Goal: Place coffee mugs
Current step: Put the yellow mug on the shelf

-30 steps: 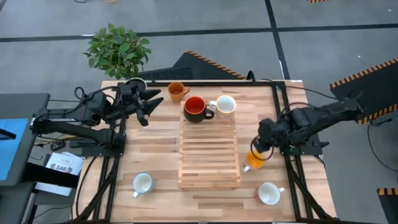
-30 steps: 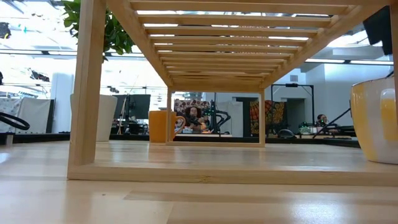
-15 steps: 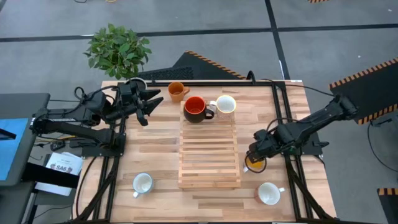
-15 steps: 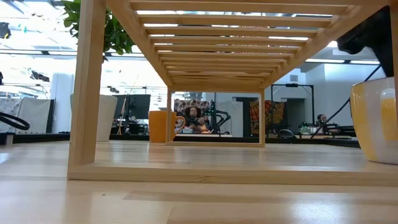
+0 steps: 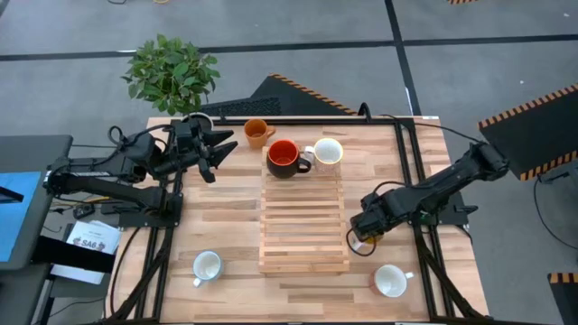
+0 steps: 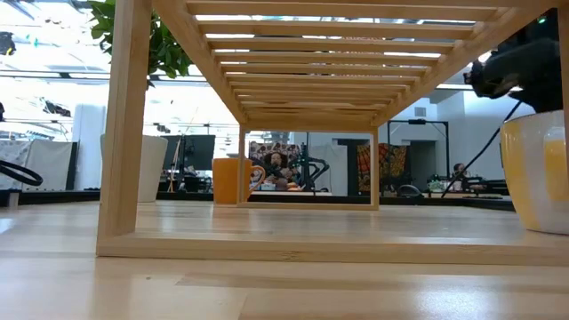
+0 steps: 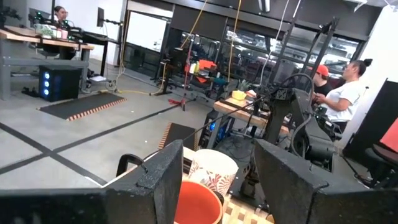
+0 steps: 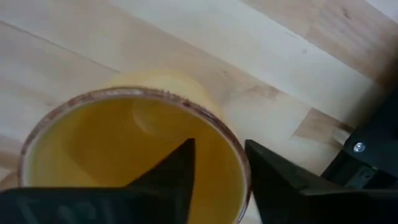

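We see an orange mug (image 8: 134,146) standing on the table (image 5: 226,226), just beside the right edge of the wooden rack (image 5: 303,221). The right gripper (image 5: 363,231) is directly above it; its fingers (image 8: 168,174) straddle the mug's rim, one inside and one outside, and are parted. The left gripper (image 5: 209,149) waits open near another orange mug (image 5: 256,133) at the far side.
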Controlling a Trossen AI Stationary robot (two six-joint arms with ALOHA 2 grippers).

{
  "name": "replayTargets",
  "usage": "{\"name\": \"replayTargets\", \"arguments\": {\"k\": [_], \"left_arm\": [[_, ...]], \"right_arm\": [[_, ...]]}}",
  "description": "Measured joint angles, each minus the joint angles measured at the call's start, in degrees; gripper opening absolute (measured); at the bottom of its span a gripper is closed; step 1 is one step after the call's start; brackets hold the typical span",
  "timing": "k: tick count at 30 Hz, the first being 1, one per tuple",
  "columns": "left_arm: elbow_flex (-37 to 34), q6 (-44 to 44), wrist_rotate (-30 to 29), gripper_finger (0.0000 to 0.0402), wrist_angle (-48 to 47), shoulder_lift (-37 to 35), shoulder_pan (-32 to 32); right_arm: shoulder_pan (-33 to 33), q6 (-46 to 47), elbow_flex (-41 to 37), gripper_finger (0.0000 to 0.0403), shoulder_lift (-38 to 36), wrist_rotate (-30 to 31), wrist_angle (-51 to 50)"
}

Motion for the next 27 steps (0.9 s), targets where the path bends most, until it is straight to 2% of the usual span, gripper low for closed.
{"name": "replayTargets", "arguments": {"k": [5,12,17,21,27], "left_arm": [[0.0,0.0,0.0,0.0182,-0.2,0.0,0.0],[0.0,-0.7,0.0,0.0182,-0.5,0.0,0.0],[0.0,0.1,-1.0,0.0182,-0.5,0.0,0.0],[0.0,0.2,-2.4,0.0182,-0.4,0.0,0.0],[0.0,0.2,-2.5,0.0182,-0.4,0.0,0.0]], "right_arm": [[0.1,-3.8,1.3,0.0034,-4.3,-0.2,-2.5],[-0.1,-9.9,9.4,0.0035,-14.7,-3.6,-10.8],[-1.6,-13.7,20.2,0.0035,-18.7,-7.1,-10.8],[-3.3,-14.3,30.2,0.0035,-16.3,-6.4,-10.9],[-8.0,-19.0,43.9,0.0035,-4.6,0.7,-13.2]]}}
